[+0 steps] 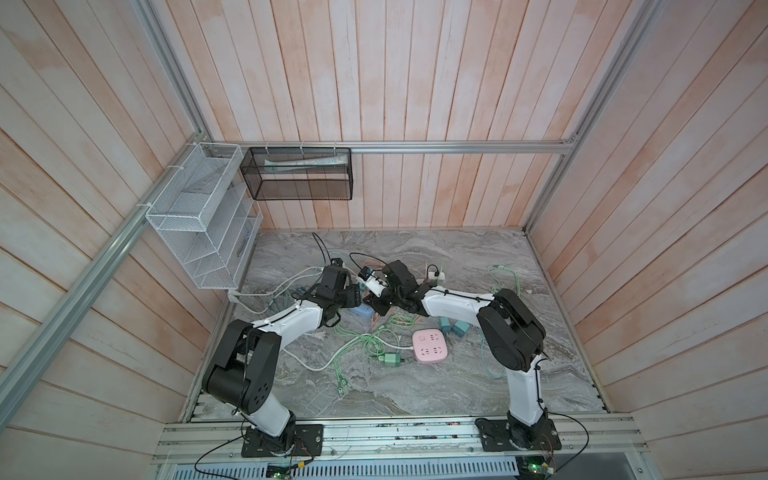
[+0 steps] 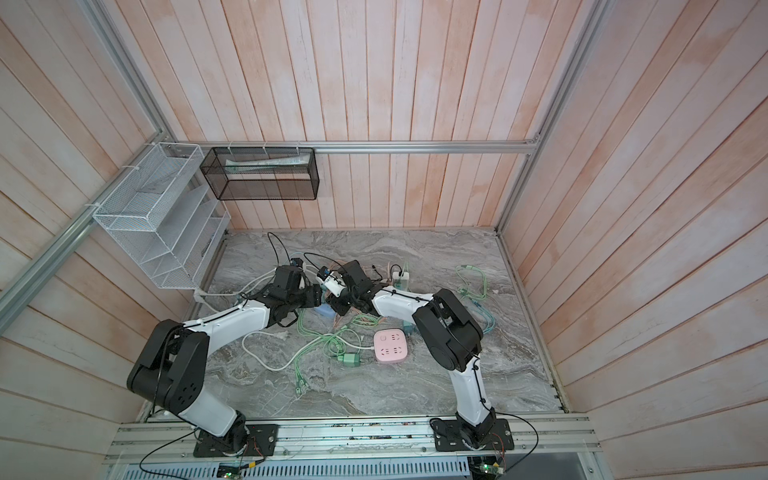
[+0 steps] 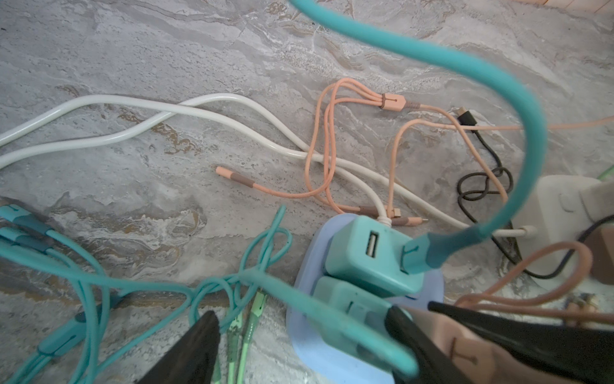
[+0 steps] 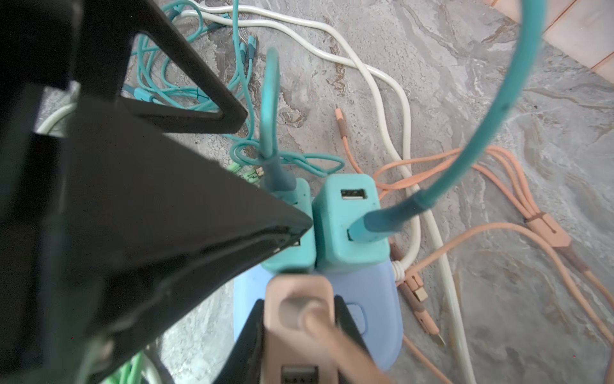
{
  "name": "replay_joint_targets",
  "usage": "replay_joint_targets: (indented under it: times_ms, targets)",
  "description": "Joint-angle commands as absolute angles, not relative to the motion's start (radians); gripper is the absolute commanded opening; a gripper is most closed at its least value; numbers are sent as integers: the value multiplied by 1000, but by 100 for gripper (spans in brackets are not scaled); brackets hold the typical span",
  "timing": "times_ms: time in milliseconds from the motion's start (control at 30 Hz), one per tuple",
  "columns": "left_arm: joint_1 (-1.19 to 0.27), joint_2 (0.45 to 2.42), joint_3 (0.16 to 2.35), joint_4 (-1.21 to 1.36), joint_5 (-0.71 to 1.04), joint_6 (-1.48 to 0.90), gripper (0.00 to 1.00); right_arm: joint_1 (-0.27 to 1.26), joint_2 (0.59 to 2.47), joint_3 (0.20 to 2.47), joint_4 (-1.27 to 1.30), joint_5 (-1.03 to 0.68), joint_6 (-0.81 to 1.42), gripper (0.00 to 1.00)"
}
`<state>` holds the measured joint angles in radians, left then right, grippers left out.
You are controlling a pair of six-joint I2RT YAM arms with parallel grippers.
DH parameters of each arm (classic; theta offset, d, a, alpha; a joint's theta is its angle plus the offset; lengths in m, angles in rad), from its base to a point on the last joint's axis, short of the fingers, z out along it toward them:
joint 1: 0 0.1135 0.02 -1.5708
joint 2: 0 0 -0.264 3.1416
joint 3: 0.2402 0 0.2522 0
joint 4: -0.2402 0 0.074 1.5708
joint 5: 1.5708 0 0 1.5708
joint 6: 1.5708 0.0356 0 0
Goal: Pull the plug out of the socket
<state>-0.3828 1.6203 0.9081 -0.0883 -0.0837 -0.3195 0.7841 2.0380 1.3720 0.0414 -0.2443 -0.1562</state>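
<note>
Blue socket (image 4: 365, 292) | left gripper (image 3: 302, 314) wide, bearing down on it, likely as brace | right gripper (image 4: 299, 311) clamped on pink plug (image 4: 299, 289), ready to pull

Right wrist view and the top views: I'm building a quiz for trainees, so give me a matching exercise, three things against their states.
Things:
1. beige plug
2. blue power strip
3. pink power strip

States:
A. lies apart from both arms, top sockets empty
B. carries two teal chargers
C. clamped by the right gripper

Pairs: 1-C; 2-B; 3-A
</note>
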Motion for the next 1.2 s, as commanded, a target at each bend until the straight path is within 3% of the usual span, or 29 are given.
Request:
replay_joint_targets:
  times_ms: [0,367,1167]
  targets:
    - [-380,1675,877,-247,-127,-307,80,777,2008,1437,66,-227,-145,0]
    - [-379,1673,876,-247,-127,-306,80,801,1968,1392,50,-134,-202,0]
    - [-322,1628,846,-264,-159,-351,82,718,1916,1252,131,-342,-6,0]
